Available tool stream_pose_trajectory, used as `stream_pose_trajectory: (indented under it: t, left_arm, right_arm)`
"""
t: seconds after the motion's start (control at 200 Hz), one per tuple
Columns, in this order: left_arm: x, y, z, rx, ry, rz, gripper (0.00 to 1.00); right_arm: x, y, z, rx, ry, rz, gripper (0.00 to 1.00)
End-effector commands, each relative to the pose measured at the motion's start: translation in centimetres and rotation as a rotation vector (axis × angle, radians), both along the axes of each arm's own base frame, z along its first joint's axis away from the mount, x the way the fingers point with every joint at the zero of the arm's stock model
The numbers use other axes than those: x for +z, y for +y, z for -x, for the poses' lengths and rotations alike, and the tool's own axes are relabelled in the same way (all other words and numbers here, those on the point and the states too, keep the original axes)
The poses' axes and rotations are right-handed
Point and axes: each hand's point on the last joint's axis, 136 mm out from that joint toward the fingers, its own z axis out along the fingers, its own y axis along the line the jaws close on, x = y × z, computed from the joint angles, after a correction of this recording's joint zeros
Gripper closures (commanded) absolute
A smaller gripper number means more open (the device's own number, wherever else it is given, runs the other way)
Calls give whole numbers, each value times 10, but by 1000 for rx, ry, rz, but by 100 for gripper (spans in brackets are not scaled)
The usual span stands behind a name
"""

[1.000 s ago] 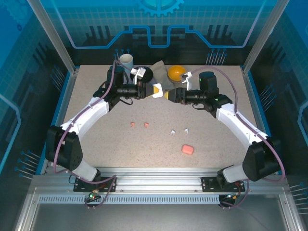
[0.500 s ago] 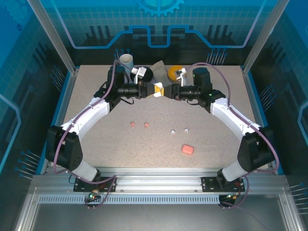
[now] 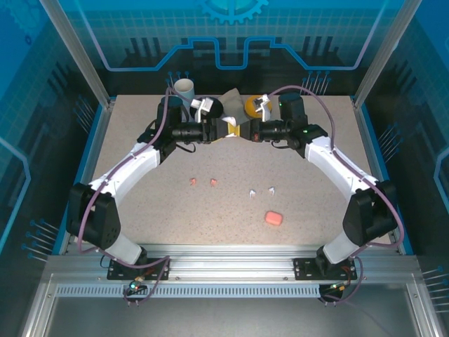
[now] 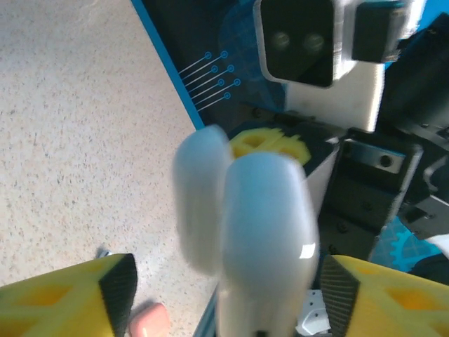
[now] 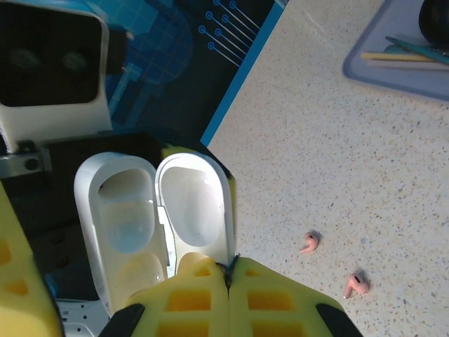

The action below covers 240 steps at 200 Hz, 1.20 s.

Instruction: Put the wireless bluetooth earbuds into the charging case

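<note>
1. We see the left gripper (image 4: pixel 228 275) and the right gripper (image 5: pixel 228 277) meeting nose to nose above the far middle of the table (image 3: pixel 231 210).
2. The right gripper's yellow fingers (image 5: pixel 270 298) are pressed together, pinching the edge of one half of the white charging case (image 5: pixel 193 203).
3. The case stands hinged open, its two hollow halves side by side.
4. The left gripper's jaws stand wide. In the left wrist view, the blurred case sits between its fingertips, with a clear gap on one side. We cannot tell whether the other fingertip touches it.
5. All four earbuds lie loose on the table, nearer the arm bases and well apart from the case.
6. The first pink earbud (image 3: pixel 193 182) and the second pink earbud (image 3: pixel 213 182) lie near each other.
7. To their right lie the first white earbud (image 3: pixel 251 192) and the second white earbud (image 3: pixel 271 189).
8. A pink case (image 3: pixel 273 218) rests on the table just nearer than the white pair.
</note>
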Motion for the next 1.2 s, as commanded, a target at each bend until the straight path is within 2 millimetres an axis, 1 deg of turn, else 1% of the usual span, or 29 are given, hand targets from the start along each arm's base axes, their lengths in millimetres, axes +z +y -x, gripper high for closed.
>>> stream_pose_trajectory:
  t: [0.0, 0.07, 0.095, 0.115, 0.205, 0.22, 0.27, 0.34, 0.525, 0.645, 0.715, 0.81, 0.89, 0.995, 1.196]
  left_arm:
    - [10, 14, 3, 12, -34, -26, 19]
    - [15, 25, 7, -4, -34, -47, 10]
    - [14, 28, 10, -19, -26, -54, 8]
    - [18, 30, 10, -29, -34, -64, 8]
    - [18, 38, 19, -93, -19, -108, 6]
    - [22, 38, 20, -106, -28, -108, 5]
    - [22, 40, 25, -148, -17, -119, 5]
    - [19, 41, 29, -191, 7, -134, 6]
    - [-2, 38, 28, -275, 82, -134, 12]
    - [-17, 36, 21, -288, 104, -142, 16]
    - [-24, 36, 18, -294, 110, -146, 19]
    - [-27, 34, 15, -311, 119, -137, 21]
    - [-29, 31, 16, -341, 144, -111, 25]
    - [-35, 27, 19, -382, 188, -83, 33]
    - [-51, 20, 30, -432, 240, -97, 40]
  right_arm:
    - [1, -3, 2, 39, -58, 95, 100]
    - [-3, -8, 2, 63, -98, 159, 100]
    - [-4, -10, 3, 81, -112, 181, 100]
    - [-6, -11, 4, 96, -124, 201, 100]
    - [-12, -13, 11, 184, -175, 281, 100]
    - [-12, -14, 13, 198, -183, 289, 100]
    - [-15, -15, 15, 226, -200, 317, 100]
    - [-19, -17, 15, 249, -212, 344, 100]
    - [-32, -12, 16, 316, -208, 389, 100]
    - [-38, -5, 16, 355, -192, 387, 100]
    - [-41, -1, 18, 381, -185, 384, 100]
    - [-46, 4, 21, 411, -177, 394, 100]
    - [-51, 5, 23, 430, -171, 403, 100]
    - [-56, 7, 26, 458, -161, 415, 100]
    - [-64, 11, 30, 493, -163, 446, 100]
